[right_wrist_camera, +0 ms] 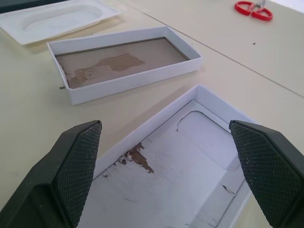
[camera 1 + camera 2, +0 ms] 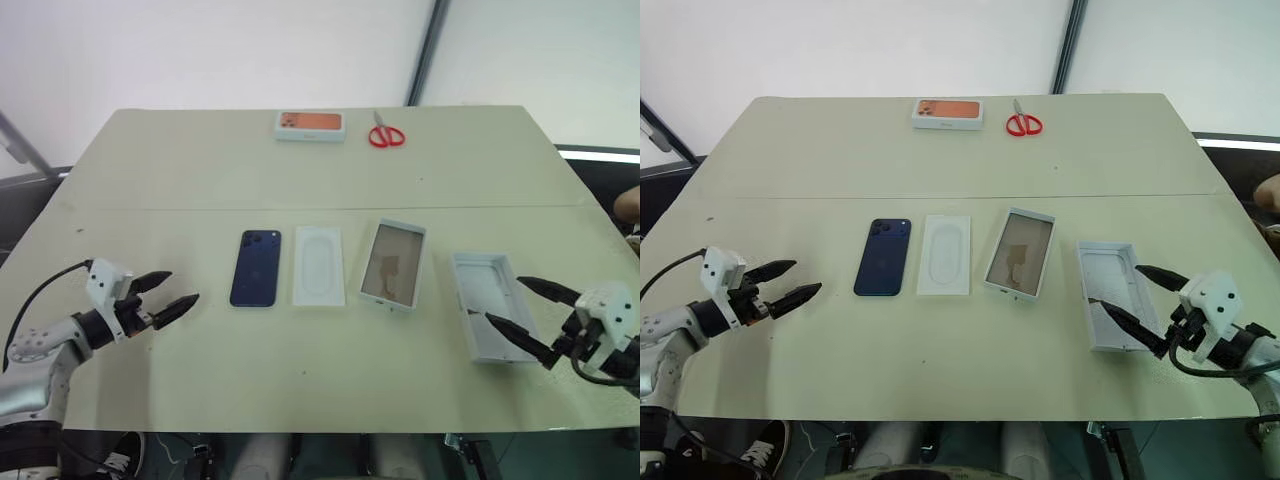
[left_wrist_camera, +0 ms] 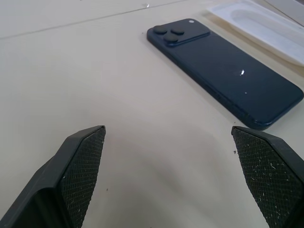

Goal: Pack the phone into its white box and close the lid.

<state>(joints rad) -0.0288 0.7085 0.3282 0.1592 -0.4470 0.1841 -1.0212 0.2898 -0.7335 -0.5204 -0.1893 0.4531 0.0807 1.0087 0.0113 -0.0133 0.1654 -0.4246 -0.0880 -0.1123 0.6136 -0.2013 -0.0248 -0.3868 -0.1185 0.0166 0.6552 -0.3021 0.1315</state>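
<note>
phone (image 2: pixel 256 268), white insert (image 2: pixel 320 265), white box (image 2: pixel 393 264) and lid (image 2: pixel 487 305) lie in a row — both grippers spread wide.

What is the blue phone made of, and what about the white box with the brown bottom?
The phone looks like glossy glass or polished plastic: its dark back shines and catches a light spot. The white box looks like matte cardboard: thin folded white walls, and a tan floor with a darker patch where the surface looks scuffed or torn.
</note>
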